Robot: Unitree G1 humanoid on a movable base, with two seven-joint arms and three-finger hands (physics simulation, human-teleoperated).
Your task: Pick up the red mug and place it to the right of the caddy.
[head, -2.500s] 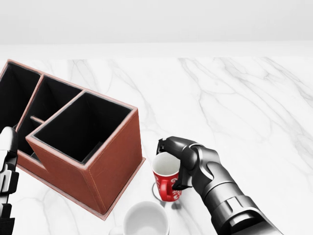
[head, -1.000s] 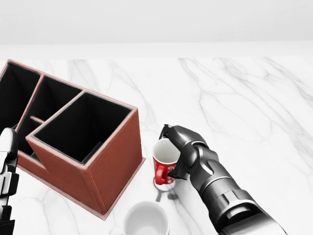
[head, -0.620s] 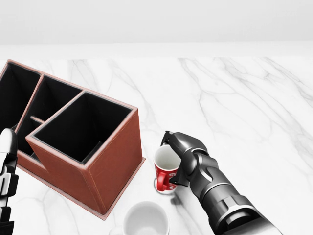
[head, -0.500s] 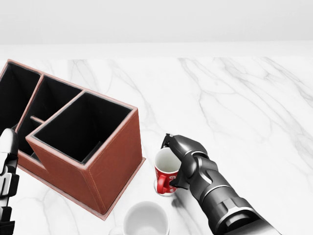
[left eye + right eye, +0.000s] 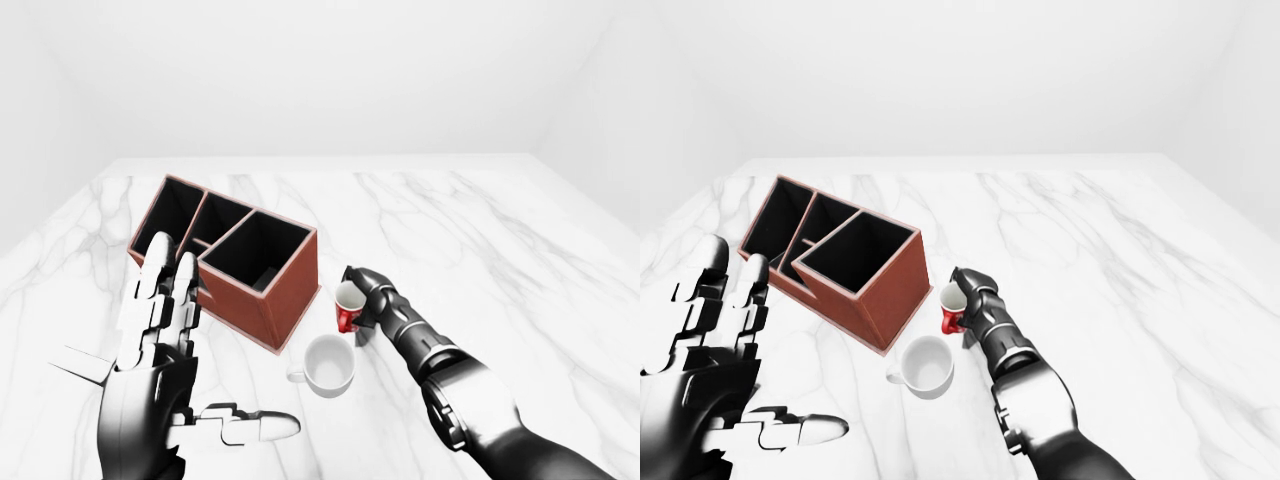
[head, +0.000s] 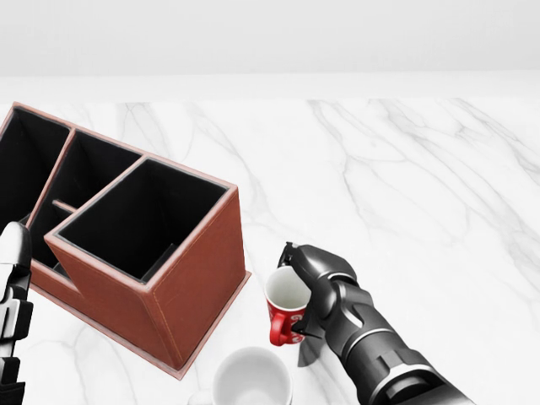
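The red mug (image 6: 285,309) with a white inside is upright just right of the brown caddy's (image 6: 201,278) near corner, its handle turned to the lower left. My right hand (image 6: 314,283) is shut on the mug, fingers round its right side and rim. The mug seems to rest on or just above the marble top; its shadow lies at its lower right. My left hand (image 5: 160,340) is open and empty, raised at the lower left of the left-eye view, away from the mug.
A white mug (image 6: 251,378) stands below the red mug, near the head view's bottom edge. The caddy has four open black compartments. The marble tabletop (image 6: 405,186) stretches to the right and top. A white wall lies beyond.
My right hand has drawn the red mug a little down and toward me, after lifting it slightly earlier. The mug's handle still points to the lower left. The left hand and caddy have stayed put.
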